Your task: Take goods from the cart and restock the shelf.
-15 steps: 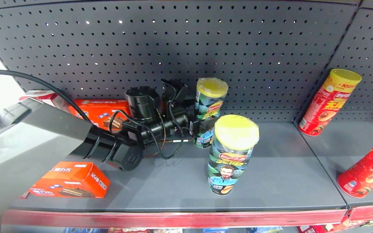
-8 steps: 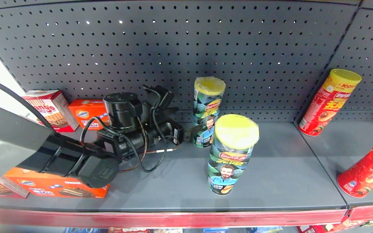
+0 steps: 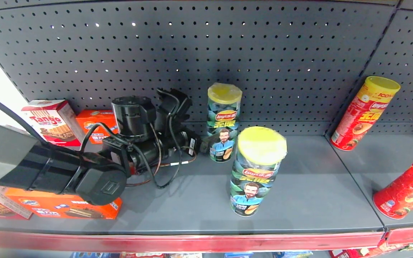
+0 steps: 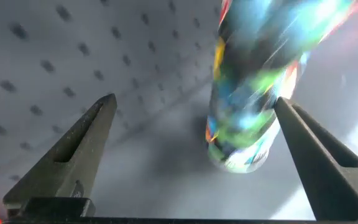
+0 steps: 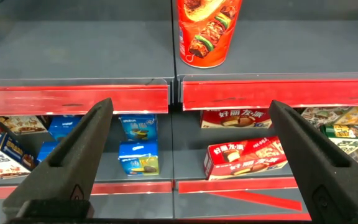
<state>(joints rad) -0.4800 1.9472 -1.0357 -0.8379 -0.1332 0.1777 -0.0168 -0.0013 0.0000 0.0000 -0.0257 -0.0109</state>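
Observation:
Two green chip cans with yellow lids stand upright on the grey shelf (image 3: 310, 193). The rear can (image 3: 223, 123) is close to the pegboard back, the front can (image 3: 257, 172) nearer the shelf's edge. My left gripper (image 3: 202, 146) lies low on the shelf just left of the rear can's base, open and holding nothing. In the left wrist view the left gripper (image 4: 194, 102) has its fingers spread wide, with the rear can (image 4: 253, 93) ahead, beyond the tips. My right gripper (image 5: 191, 104) is open and empty in front of the shelving, below a red chip can (image 5: 205, 31).
Two red chip cans (image 3: 366, 113) (image 3: 407, 190) stand on the neighbouring shelf at the right. A wafer box (image 3: 50, 122) and orange boxes (image 3: 97, 123) (image 3: 63, 208) sit at the left, around my left arm. A red strip (image 3: 181, 242) edges the shelf. Lower shelves hold boxes (image 5: 247, 158).
My left gripper has drawn back from the rear can to the left. The can, first tilted between the open jaws, now stands upright, slightly further left.

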